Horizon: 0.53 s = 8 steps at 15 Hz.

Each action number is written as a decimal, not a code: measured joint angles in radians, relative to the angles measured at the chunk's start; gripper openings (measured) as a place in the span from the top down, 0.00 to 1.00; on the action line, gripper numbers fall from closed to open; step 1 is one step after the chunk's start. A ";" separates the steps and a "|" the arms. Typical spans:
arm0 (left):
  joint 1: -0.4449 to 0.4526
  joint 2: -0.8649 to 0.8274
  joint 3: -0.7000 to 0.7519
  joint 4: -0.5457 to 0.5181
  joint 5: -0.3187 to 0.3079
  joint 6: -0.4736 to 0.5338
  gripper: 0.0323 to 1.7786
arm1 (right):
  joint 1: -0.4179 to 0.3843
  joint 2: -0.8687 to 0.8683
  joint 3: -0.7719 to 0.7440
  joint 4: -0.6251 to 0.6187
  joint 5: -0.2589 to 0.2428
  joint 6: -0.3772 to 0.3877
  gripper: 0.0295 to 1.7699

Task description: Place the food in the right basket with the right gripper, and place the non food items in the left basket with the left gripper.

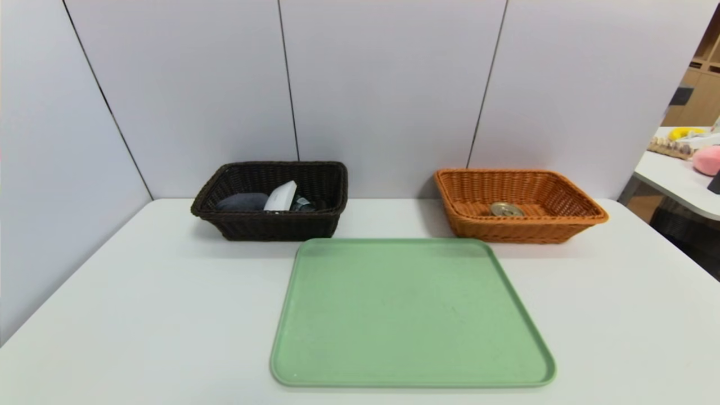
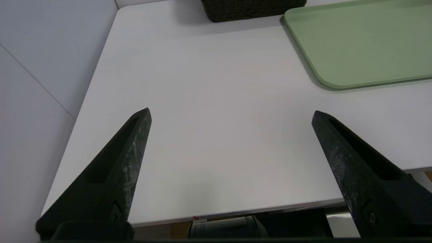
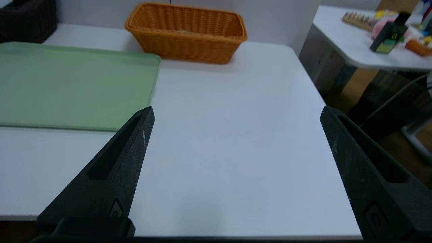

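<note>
Tin can [image 1: 507, 210], in the orange-tan wicker basket; both grippers spread wide

Item: one small round tin can, metallic lid showing. I find it inside the orange-tan rectangular wicker basket [image 1: 523, 229], on the basket floor, near the front wall and left of the middle.

Item: the orange-tan basket itself, flared sides, standing on the white table [image 1: 169, 298] beyond the far right corner of the green tray [image 1: 413, 315], close to the pale panelled wall [image 1: 388, 101].

Item: one dark brown wicker basket [image 1: 275, 226], rectangular, standing beyond the tray's far left corner. Contents, from left to right: a dark grey cloth [image 1: 243, 202]; a flat white box [image 1: 280, 197], tilted, one end raised; a black tube [image 1: 304, 204], partly hidden behind the front rim.

Item: one green tray, rounded corners, low raised rim, lying flat on the table between my two arms' sides, nearer to me than both baskets.

Item: left gripper [image 2: 231, 109], black, two pointed fingers. I have it above the left part of the table near its front edge, off the tray's left side, fingers far apart, nothing between them.

Item: right gripper [image 3: 237, 107], black, same pattern. I have it above the right part of the table, off the tray's right side, fingers likewise wide apart and holding nothing.
</note>
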State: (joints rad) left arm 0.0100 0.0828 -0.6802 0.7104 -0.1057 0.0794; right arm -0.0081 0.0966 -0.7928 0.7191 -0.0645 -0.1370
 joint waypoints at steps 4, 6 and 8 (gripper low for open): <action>-0.007 -0.065 0.205 -0.280 0.004 0.022 0.05 | 0.000 -0.083 0.165 -0.266 0.024 -0.045 0.04; -0.007 -0.076 0.320 -0.460 0.037 0.048 0.05 | 0.000 -0.095 0.270 -0.426 0.029 -0.051 0.04; -0.008 -0.080 0.471 -0.659 0.052 0.059 0.05 | 0.000 -0.098 0.427 -0.632 0.032 -0.067 0.04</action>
State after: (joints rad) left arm 0.0019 0.0023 -0.2091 0.0515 -0.0538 0.1385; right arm -0.0077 -0.0017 -0.3655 0.0874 -0.0326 -0.2045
